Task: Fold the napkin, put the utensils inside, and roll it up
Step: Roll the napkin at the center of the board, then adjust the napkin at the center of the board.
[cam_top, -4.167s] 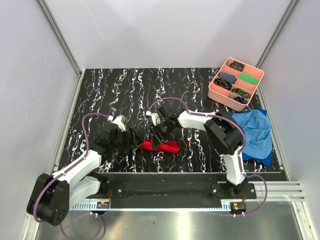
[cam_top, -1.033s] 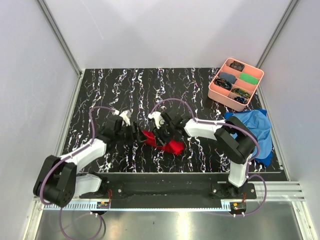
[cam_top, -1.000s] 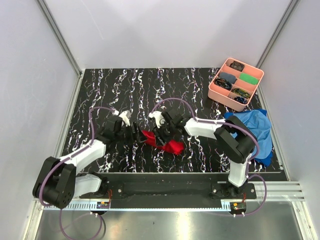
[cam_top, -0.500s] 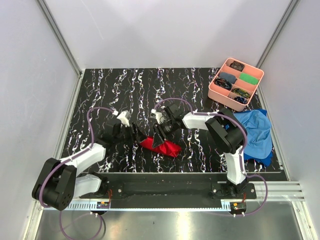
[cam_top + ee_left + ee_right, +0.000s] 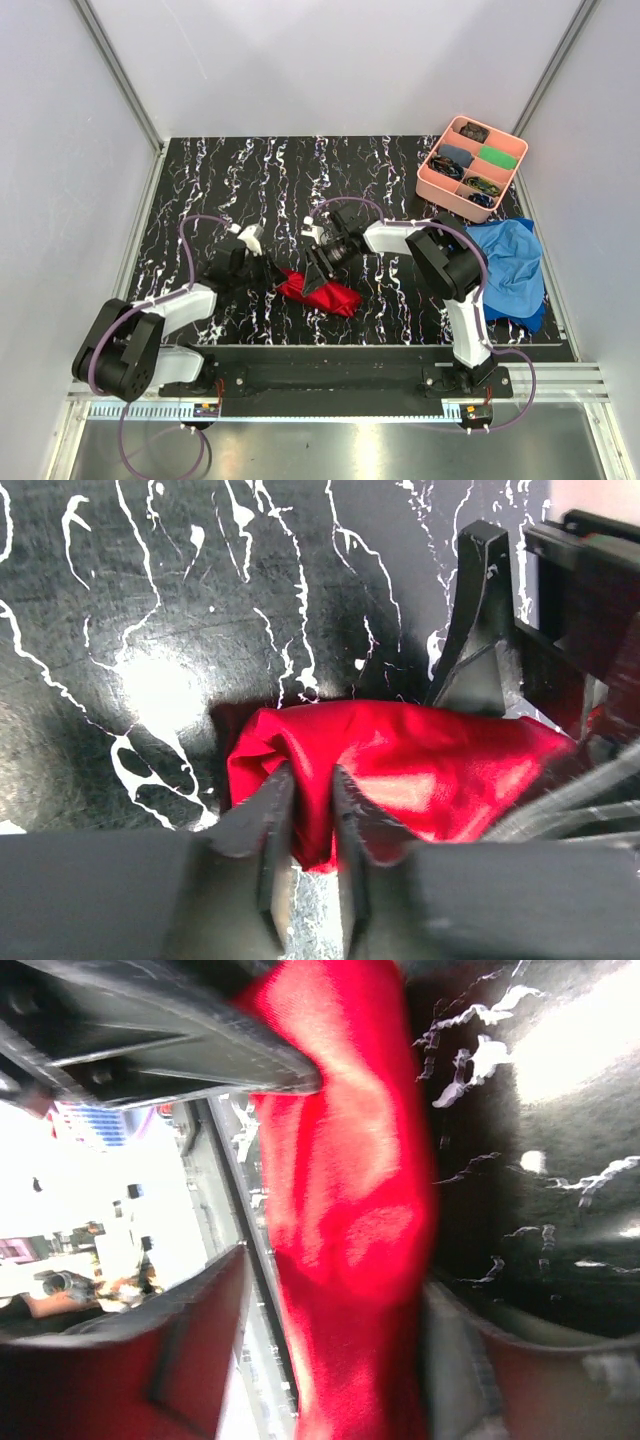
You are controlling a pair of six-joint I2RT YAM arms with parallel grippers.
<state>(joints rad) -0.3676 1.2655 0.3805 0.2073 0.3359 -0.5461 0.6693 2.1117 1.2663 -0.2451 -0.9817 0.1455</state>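
The red napkin [image 5: 320,293] lies bunched in a long roll on the black marbled table [image 5: 200,190], between the two arms. My left gripper [image 5: 269,272] is at its left end. In the left wrist view the left gripper [image 5: 312,780] is shut on a fold of the napkin [image 5: 400,770]. My right gripper [image 5: 321,270] reaches down over the roll's middle from behind. In the right wrist view the right gripper [image 5: 335,1280] is open, its fingers [image 5: 190,1340] standing on either side of the napkin [image 5: 350,1190]. The utensils are hidden from every view.
A pink compartment tray [image 5: 430,182] with small dark and green items stands at the back right. A crumpled blue cloth [image 5: 512,265] lies by the right arm. A dark finger of the right gripper [image 5: 482,630] shows just behind the napkin.
The left gripper has closed onto the napkin's left end. The right gripper has opened and let go of the roll.
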